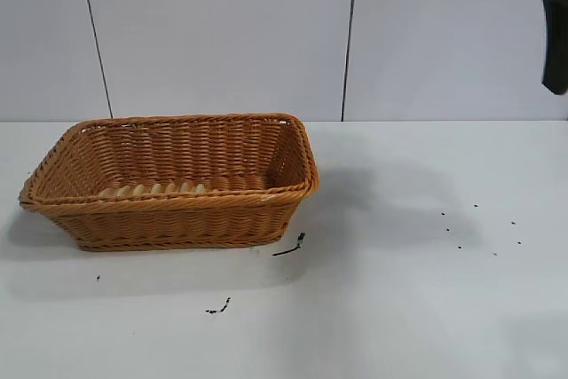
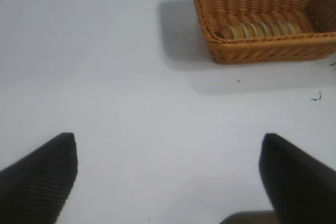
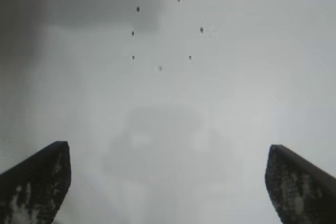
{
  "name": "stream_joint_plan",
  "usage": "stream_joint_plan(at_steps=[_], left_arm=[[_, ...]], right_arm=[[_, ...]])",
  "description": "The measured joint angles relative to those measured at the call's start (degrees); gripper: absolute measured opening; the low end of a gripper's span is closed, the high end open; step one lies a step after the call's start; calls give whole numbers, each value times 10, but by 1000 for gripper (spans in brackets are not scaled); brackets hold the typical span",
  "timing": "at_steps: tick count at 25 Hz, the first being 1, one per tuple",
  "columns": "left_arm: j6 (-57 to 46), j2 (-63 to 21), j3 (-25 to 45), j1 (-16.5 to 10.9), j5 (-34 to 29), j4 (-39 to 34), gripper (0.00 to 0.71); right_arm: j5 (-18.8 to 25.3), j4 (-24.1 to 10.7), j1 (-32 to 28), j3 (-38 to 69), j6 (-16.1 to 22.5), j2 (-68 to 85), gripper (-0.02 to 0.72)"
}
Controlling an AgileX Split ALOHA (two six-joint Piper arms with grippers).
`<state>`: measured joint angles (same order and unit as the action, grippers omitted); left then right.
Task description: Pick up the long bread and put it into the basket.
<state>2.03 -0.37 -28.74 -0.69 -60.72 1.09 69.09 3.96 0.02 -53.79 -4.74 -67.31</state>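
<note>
We see the long bread [image 1: 182, 188] lying in the basket [image 1: 169, 219]; task looks complete. Both jaws wide, empty, above the desk [image 1: 399, 308].

Setting: lab-type test bench.
Indicated by bare white table [image 1: 426, 308], plain white panelled wall [image 1: 222, 33], no furnishings seen.

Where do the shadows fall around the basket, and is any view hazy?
Exterior view: the basket casts a soft shadow on the table toward the right and front. Left wrist view: its shadow lies beside and below it, and the long bread inside stays readable. Right wrist view: hazy, with a faint shadow between the open right end effector's fingers.
</note>
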Motion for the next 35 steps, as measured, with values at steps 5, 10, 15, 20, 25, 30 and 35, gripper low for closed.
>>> stream_joint_plan(at_steps=[5, 10, 15, 20, 25, 30, 35], left_arm=[[0, 0, 0, 0, 0, 0, 693], [0, 0, 0, 0, 0, 0, 693], [0, 0, 0, 0, 0, 0, 693], [0, 0, 0, 0, 0, 0, 693], [0, 0, 0, 0, 0, 0, 693], [0, 4, 0, 0, 0, 0, 693], [0, 6, 0, 0, 0, 0, 693]], right_arm=[[-29, -1, 0, 131, 0, 181, 690], [-99, 4, 0, 225, 0, 372, 690], [-106, 5, 0, 248, 1, 516, 690], [-105, 5, 0, 249, 2, 612, 690], [-104, 7, 0, 250, 2, 672, 690], [-104, 7, 0, 250, 2, 677, 690], [-104, 7, 0, 250, 2, 677, 690]])
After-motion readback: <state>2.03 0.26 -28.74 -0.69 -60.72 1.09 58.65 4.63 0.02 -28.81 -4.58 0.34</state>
